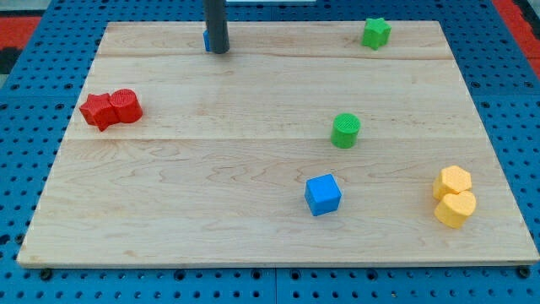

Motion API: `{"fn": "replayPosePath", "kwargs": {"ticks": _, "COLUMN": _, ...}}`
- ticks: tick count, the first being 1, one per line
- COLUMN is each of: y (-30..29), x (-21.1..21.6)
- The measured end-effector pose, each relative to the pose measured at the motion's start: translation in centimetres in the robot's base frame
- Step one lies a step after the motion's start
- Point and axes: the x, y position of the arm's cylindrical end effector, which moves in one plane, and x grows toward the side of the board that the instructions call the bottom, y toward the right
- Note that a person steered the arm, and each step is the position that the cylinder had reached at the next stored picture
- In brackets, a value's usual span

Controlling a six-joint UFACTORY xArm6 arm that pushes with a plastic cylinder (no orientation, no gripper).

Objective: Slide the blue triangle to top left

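My rod comes down from the view's top and its tip (218, 51) rests on the board near the top edge, left of centre. A small blue block (207, 40), mostly hidden behind the rod, shows only as a sliver on the rod's left side; its shape cannot be made out. The tip touches or nearly touches it on its right.
A blue cube (322, 194) lies lower right of centre. A green cylinder (345, 130) sits right of centre, a green star (376, 33) at top right. Two red blocks (110, 108) touch at the left. Two yellow blocks (454, 196) touch at the right edge.
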Motion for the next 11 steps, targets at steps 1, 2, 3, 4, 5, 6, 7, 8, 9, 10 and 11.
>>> {"fn": "replayPosePath", "kwargs": {"ticks": 1, "y": -0.1, "x": -2.0}}
{"fn": "replayPosePath", "kwargs": {"ticks": 2, "y": -0.3, "x": -3.0}}
{"fn": "replayPosePath", "kwargs": {"ticks": 3, "y": 2.6, "x": -3.3}}
{"fn": "replayPosePath", "kwargs": {"ticks": 4, "y": 2.6, "x": -5.5}}
{"fn": "replayPosePath", "kwargs": {"ticks": 5, "y": 2.5, "x": -5.8}}
{"fn": "replayPosePath", "kwargs": {"ticks": 6, "y": -1.1, "x": -5.9}}
{"fn": "replayPosePath", "kwargs": {"ticks": 7, "y": -5.8, "x": -5.9}}
{"fn": "replayPosePath", "kwargs": {"ticks": 8, "y": -10.0, "x": -5.9}}
{"fn": "replayPosePath", "kwargs": {"ticks": 9, "y": -12.8, "x": -5.5}}
{"fn": "replayPosePath", "kwargs": {"ticks": 10, "y": -6.1, "x": -2.2}}
{"fn": "replayPosePath", "kwargs": {"ticks": 11, "y": 1.2, "x": 7.1}}
